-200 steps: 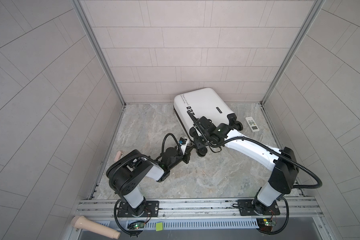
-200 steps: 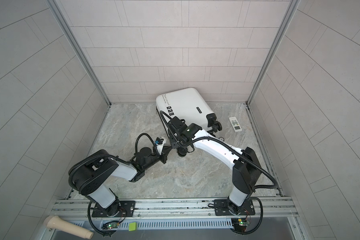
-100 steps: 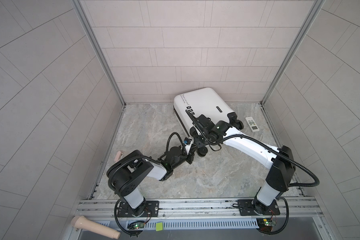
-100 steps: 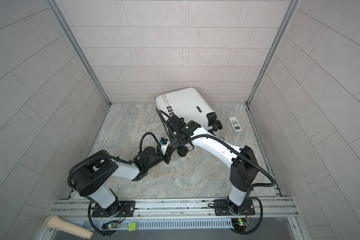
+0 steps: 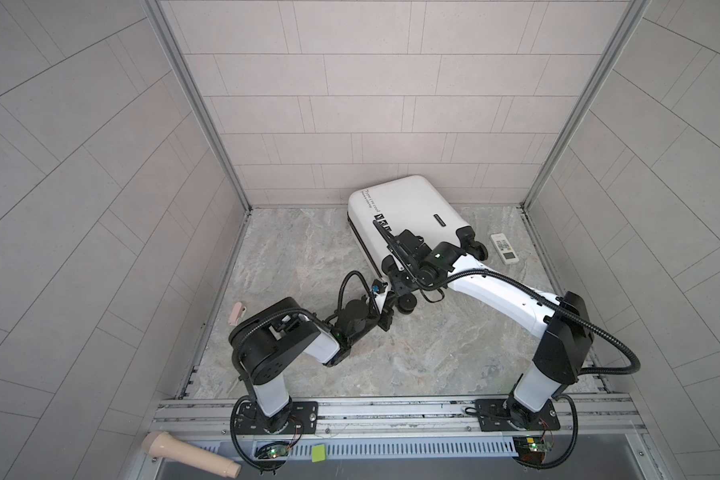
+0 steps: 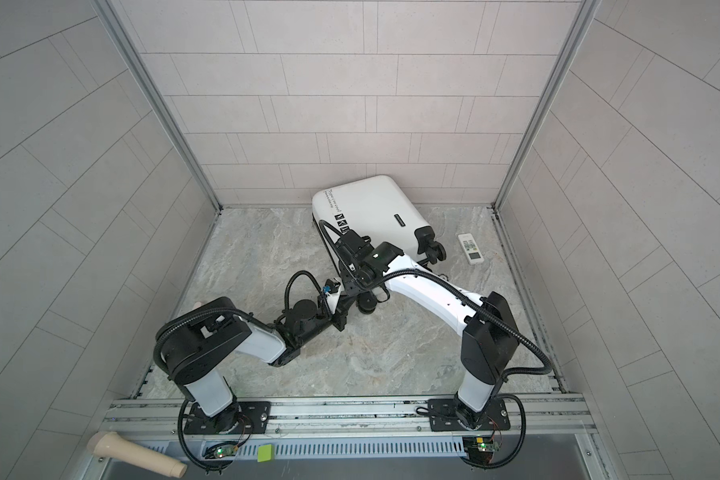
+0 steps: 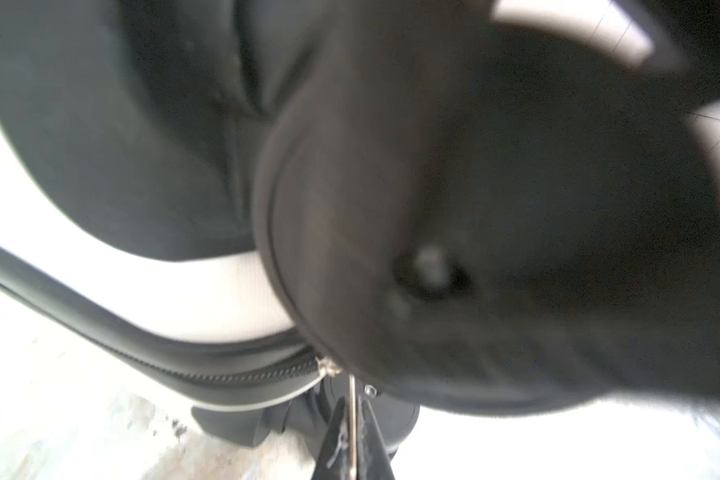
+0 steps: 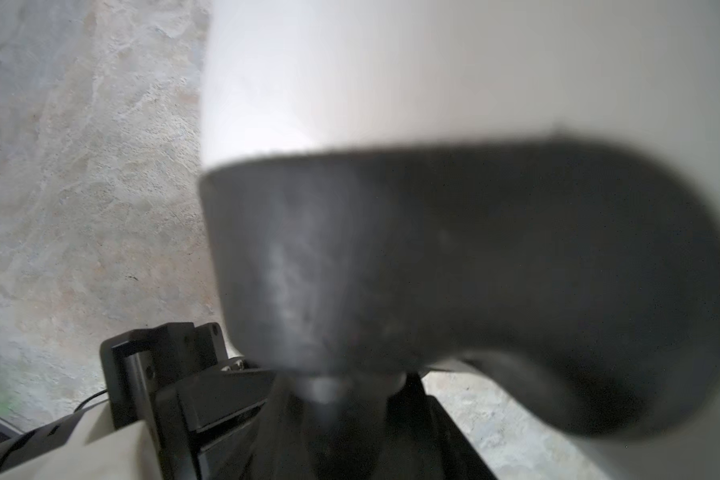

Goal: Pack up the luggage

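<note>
Left hand (image 7: 352, 415) (tight) on zipper pull (image 7: 352, 384)

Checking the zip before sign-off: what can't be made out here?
Inside the luggage: lid down, both top views.
Right gripper, jaws: its own wrist covers them in both top views; a blurred wheel fills the right wrist view.
Zipper past the slider: left wrist view, wheel hides it.
Remote buttons: too small, top views.

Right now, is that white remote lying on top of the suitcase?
No, the remote lies on the floor beside the luggage, not on it.
</note>
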You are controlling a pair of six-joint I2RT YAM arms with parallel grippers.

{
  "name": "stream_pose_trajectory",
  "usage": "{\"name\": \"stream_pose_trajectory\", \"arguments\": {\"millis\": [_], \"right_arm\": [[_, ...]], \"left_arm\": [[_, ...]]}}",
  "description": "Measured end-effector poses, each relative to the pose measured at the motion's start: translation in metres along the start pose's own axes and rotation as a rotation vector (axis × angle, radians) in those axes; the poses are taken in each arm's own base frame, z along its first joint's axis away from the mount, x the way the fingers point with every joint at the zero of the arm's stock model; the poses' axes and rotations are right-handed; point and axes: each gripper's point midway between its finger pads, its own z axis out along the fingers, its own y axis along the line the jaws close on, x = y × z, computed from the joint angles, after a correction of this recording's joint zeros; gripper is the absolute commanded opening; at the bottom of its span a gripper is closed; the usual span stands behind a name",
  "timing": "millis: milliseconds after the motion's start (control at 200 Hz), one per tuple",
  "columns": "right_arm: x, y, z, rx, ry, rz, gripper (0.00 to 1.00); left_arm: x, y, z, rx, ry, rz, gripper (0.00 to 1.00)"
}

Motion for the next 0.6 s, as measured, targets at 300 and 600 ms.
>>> {"name": "stream_pose_trajectory", "arguments": {"millis": [300, 600], "right_arm": [[-0.012, -0.019, -0.060, -0.018, -0.150, 0.034, 0.81], [-0.014, -0.168, -0.105, 0.265, -0.256, 0.298, 0.84]], "left_arm": [[-0.001, 0.000, 0.000, -0.007, -0.013, -0.007, 0.00], [0.000, 0.000, 0.000, -0.006, -0.012, -0.014, 0.00]]}}
